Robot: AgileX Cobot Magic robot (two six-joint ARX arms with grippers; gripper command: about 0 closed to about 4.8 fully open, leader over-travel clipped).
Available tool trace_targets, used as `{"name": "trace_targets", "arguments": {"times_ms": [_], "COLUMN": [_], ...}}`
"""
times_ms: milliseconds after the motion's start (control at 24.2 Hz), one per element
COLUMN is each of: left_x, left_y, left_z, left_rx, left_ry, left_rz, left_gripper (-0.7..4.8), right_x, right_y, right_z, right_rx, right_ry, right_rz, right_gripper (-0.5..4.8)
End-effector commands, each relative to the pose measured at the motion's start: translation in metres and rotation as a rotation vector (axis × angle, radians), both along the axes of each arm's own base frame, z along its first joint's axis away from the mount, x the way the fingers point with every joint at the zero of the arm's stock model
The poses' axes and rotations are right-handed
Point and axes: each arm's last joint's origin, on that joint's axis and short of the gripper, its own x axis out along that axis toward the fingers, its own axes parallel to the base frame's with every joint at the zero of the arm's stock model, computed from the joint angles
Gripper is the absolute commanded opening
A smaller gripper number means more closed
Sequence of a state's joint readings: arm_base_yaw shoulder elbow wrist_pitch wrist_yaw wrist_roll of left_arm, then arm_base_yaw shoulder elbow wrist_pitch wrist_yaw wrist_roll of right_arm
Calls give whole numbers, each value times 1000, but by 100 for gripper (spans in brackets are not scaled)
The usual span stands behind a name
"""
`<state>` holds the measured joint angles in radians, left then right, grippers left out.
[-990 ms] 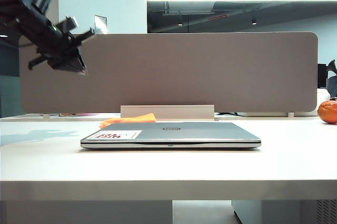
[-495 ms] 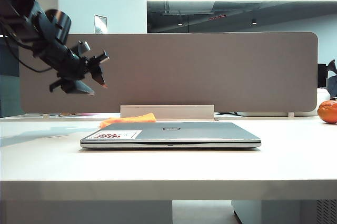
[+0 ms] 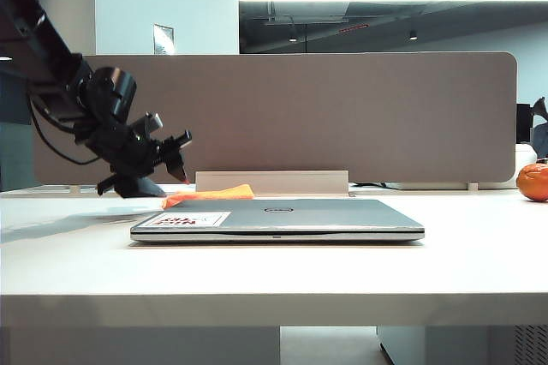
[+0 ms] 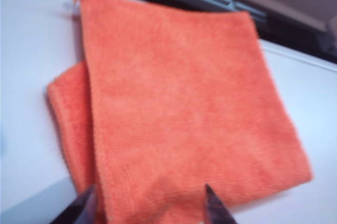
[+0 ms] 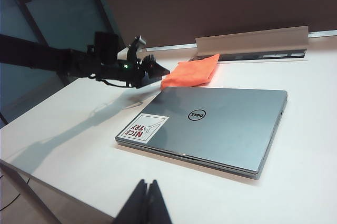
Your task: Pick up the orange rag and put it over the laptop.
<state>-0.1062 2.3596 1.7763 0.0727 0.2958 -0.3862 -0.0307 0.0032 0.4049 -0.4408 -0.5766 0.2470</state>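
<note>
Orange folded rag [image 4: 179, 108] lay flat behind the closed silver-grey laptop [image 5: 221, 124]; the left gripper [image 4: 150, 203] hovered spread-fingered above it, the right gripper [image 5: 146, 203] stayed pinched closed, well apart.

Matte black left arm, thick and boxy at the upper link, narrowing to a rounded cylindrical wrist housing with a glossy sheen. Loose black cable looping beneath the wrist on the left of the scene. Small green indicator light glowing on the wrist block. Left gripper [image 3: 175, 172]: black frame with short protruding knobs and brackets, ending in two slim dark tapered fingers [image 4: 217, 208] with pointed, reddish-tinted tips. Right gripper [image 5: 146, 203]: two flat black fingers, smooth and narrow, blade-like, tapering to fine points; rest of that arm out of sight.
</note>
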Motion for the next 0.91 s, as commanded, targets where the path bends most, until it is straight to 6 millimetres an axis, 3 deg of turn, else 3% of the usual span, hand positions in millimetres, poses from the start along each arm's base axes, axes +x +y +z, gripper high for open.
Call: {"name": "trace_targets", "arguments": {"times_ms": [41,577,701,784,907], "left_x": [3,1,1,1,1], "left_y": [-1,-3,-3,-3,-3], "left_z": [-1,-6,-6,-6,-6], "left_rx": [-1,14,17,16,17], "left_ry": [-30,13,14,13,14], "left_rz": [3,-8,-10,-10,-10], "left_gripper": [248,241,183,106,43], "right_x": [-1,-1,-1,-1,-1], "right_y": [0,0,0,0,0], "right_z": [2,2,2,2,3], "right_rx": [2,2,2,2,2], "right_ry": [-12,-14,-14,-14,-22], "right_rz": [-2,-2,-2,-2,-2], "right_gripper": [-5,-5,-5,-5,-5]}}
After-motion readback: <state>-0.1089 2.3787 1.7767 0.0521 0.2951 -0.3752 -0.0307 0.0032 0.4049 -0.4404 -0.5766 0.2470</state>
